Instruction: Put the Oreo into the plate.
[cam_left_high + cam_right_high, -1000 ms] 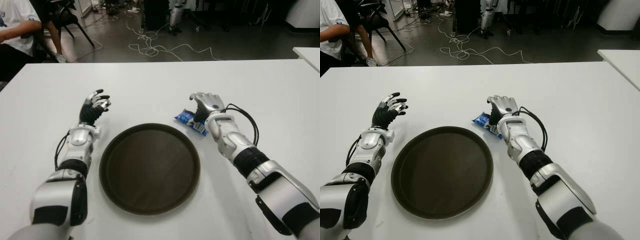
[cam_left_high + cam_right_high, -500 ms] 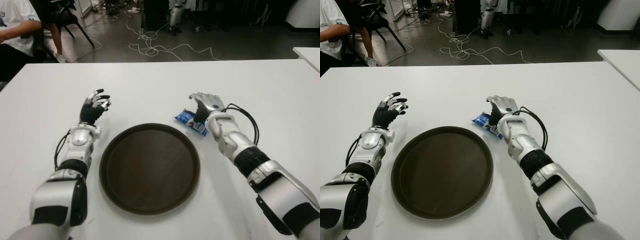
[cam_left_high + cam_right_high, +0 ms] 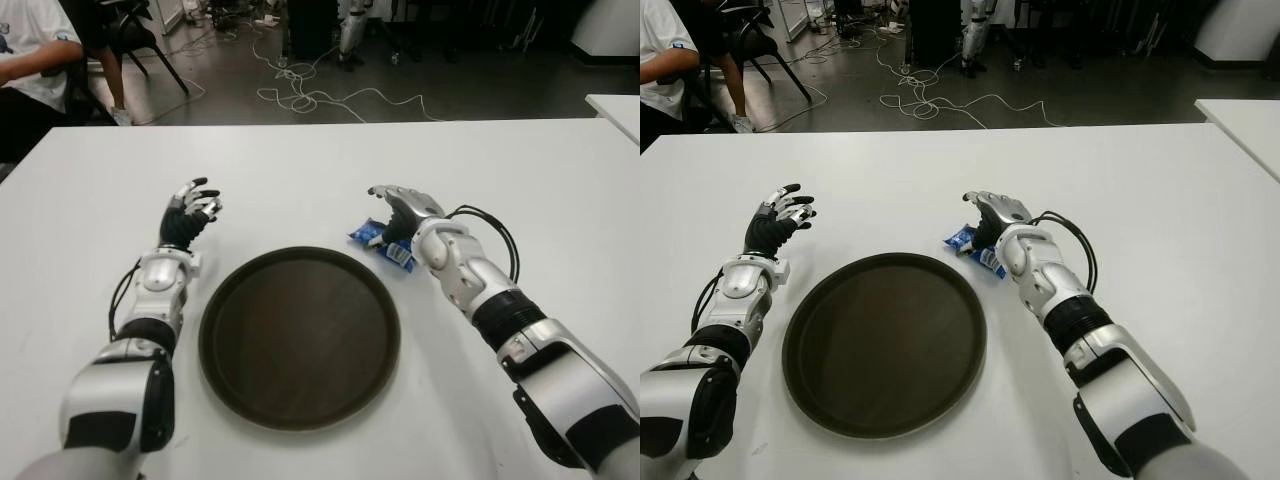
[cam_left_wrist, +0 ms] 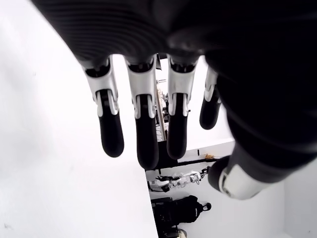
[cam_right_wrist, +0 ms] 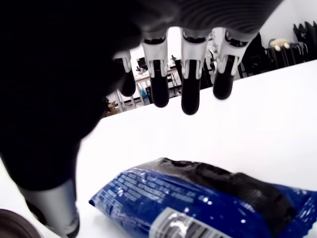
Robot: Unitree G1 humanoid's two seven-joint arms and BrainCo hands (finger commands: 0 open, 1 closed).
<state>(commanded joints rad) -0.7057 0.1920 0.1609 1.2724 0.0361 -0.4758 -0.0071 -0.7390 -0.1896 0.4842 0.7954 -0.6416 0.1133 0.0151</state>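
The Oreo (image 3: pixel 381 243) is a blue packet lying flat on the white table (image 3: pixel 300 170), just beyond the right rim of the dark brown round plate (image 3: pixel 300 335). My right hand (image 3: pixel 392 203) hovers over the packet with its fingers (image 5: pixel 190 94) spread above the Oreo (image 5: pixel 198 198), not closed on it. The plate holds nothing. My left hand (image 3: pixel 190 212) shows open beside the plate's left side, fingers (image 4: pixel 141 134) relaxed and holding nothing.
A person in a white shirt (image 3: pixel 30 50) sits beyond the table's far left corner. Cables (image 3: pixel 300 95) lie on the floor behind the table. Another white table's corner (image 3: pixel 620 105) shows at the far right.
My right hand has turned and shifted slightly left, its fingers now reaching out over the packet. The Oreo, the plate and the left hand stay where they were.
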